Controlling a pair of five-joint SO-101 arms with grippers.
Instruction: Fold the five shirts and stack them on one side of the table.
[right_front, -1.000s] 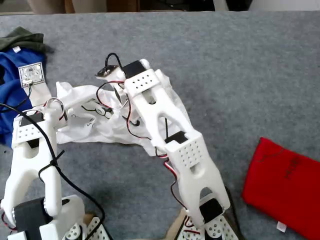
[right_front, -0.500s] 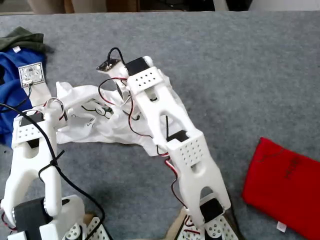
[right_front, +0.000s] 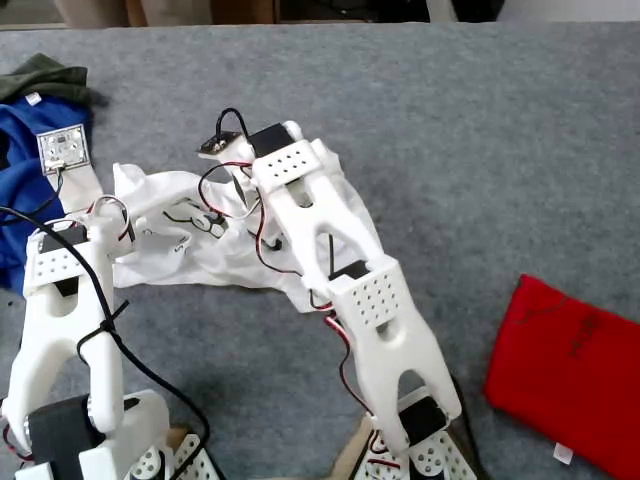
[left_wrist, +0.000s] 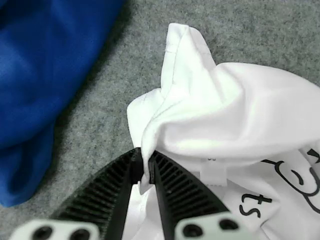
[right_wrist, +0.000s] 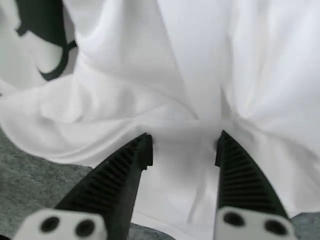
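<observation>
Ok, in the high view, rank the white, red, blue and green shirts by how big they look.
1. White shirt and red shirt: about alike, too close to rank; an arm covers part of the white, the picture's edge cuts the red.
2. Blue shirt, also cut by the edge.
3. Green shirt, smallest.

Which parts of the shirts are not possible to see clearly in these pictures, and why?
High view: the right arm covers the middle of the white shirt.
High view: the left edge cuts off the blue shirt, the right edge the red shirt.
Left wrist view: folds and the edge cut the white shirt's black print.
</observation>
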